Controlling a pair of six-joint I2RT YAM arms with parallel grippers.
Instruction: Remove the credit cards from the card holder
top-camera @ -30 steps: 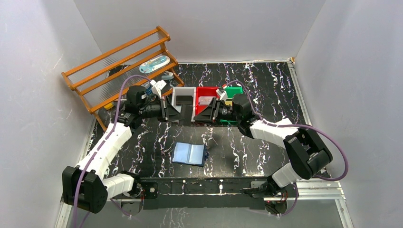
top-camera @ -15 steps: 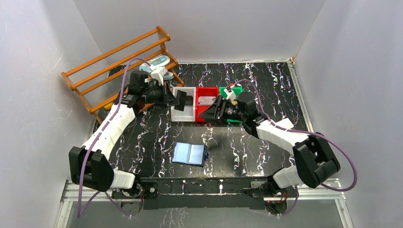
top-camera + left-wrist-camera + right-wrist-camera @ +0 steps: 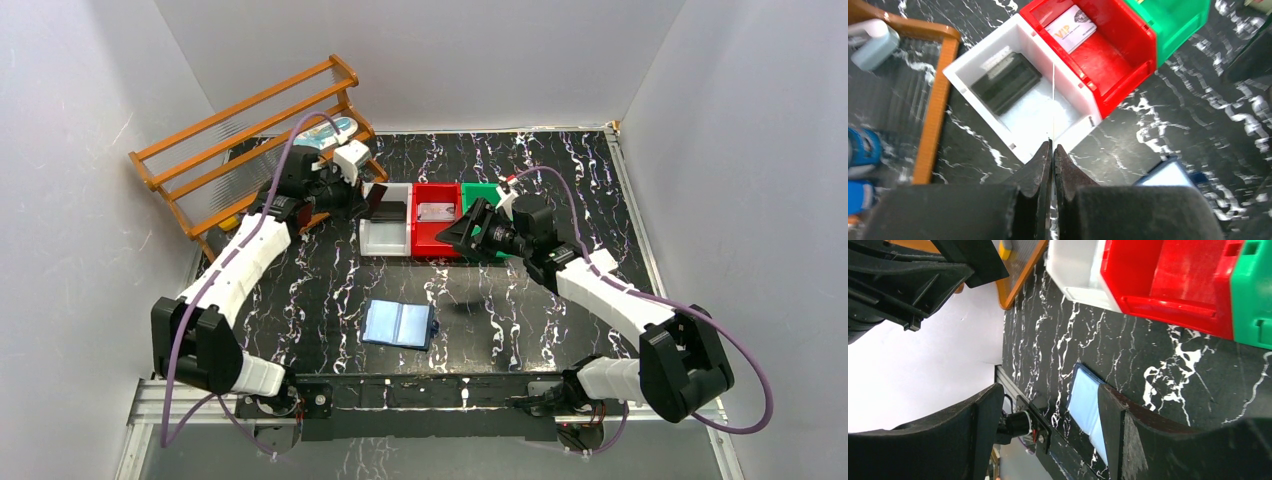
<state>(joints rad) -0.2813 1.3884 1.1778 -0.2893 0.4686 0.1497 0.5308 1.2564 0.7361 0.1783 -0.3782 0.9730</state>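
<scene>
The card holder [image 3: 400,324] lies open on the black marbled table, light blue inside up; it also shows in the right wrist view [image 3: 1085,405]. My left gripper [image 3: 372,200] hovers over the white bin [image 3: 385,238], shut on a dark credit card [image 3: 377,196]. In the left wrist view that card is only a thin edge-on line [image 3: 1053,100] rising from the tips of the left gripper [image 3: 1052,147]. A black card [image 3: 1005,82] lies in the white bin and a silvery card [image 3: 1070,35] in the red bin [image 3: 1128,60]. My right gripper [image 3: 458,232] is open and empty beside the red bin.
The white, red [image 3: 437,238] and green [image 3: 487,192] bins stand in a row at mid-table. A wooden rack [image 3: 250,130] with bottles stands at the back left, close behind the left gripper. The right arm's cable loops over the right side.
The left gripper has carried its card back and left, over the white bin's far-left corner. The right gripper has opened wider and drawn back to the right, away from the red bin.
</scene>
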